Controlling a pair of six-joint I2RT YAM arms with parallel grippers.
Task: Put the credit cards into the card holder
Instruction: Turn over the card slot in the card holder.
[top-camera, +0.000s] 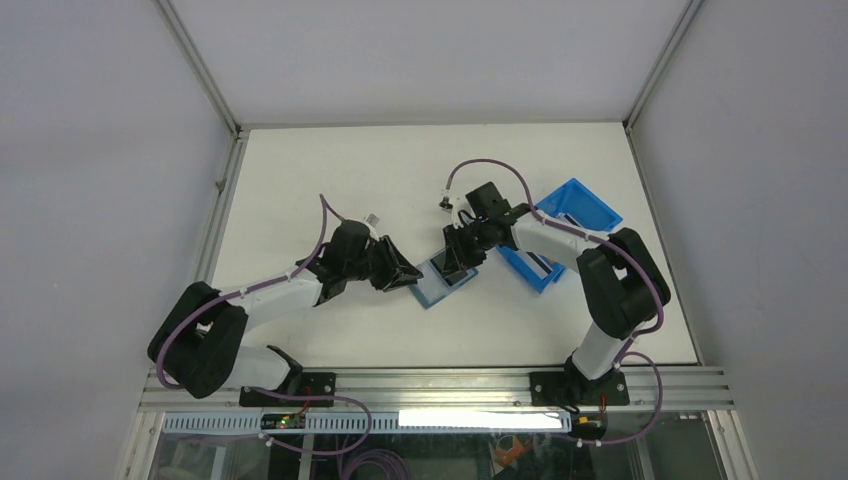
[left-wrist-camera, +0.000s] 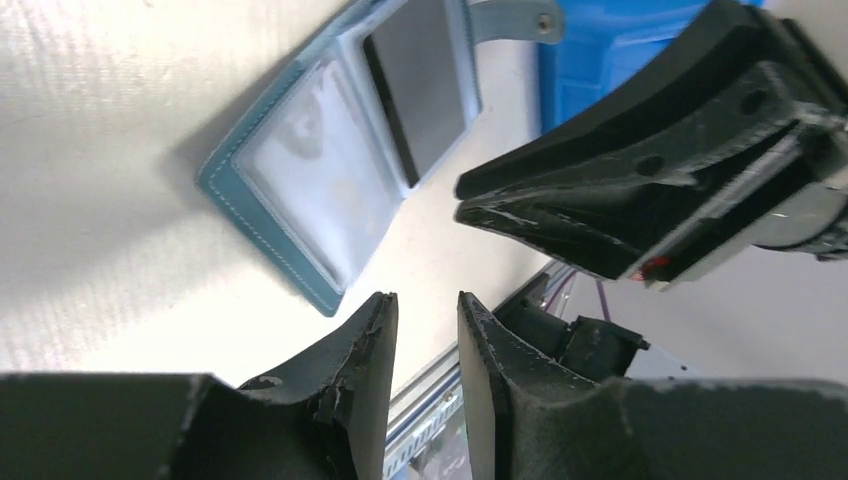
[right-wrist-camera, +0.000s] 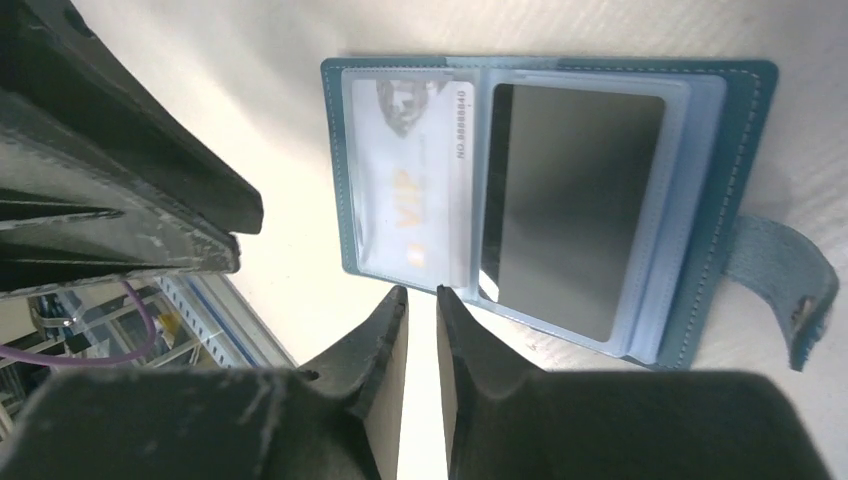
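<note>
The teal card holder (top-camera: 445, 283) lies open on the table between my two grippers. In the right wrist view the card holder (right-wrist-camera: 745, 150) has a pale grey-white card (right-wrist-camera: 410, 180) in its left pocket and a dark card (right-wrist-camera: 575, 200) in its right pocket, with the snap tab (right-wrist-camera: 790, 285) off to the right. My right gripper (right-wrist-camera: 420, 290) hovers just at the holder's near edge, almost shut and empty. My left gripper (left-wrist-camera: 427, 298) is slightly open and empty, a little off the holder's (left-wrist-camera: 300, 170) corner.
A bright-blue bin (top-camera: 580, 205) stands at the right rear, and another blue tray (top-camera: 530, 265) lies under the right arm. The right gripper's body (left-wrist-camera: 650, 190) hangs close over the holder. The table's front rail (top-camera: 430, 380) is near.
</note>
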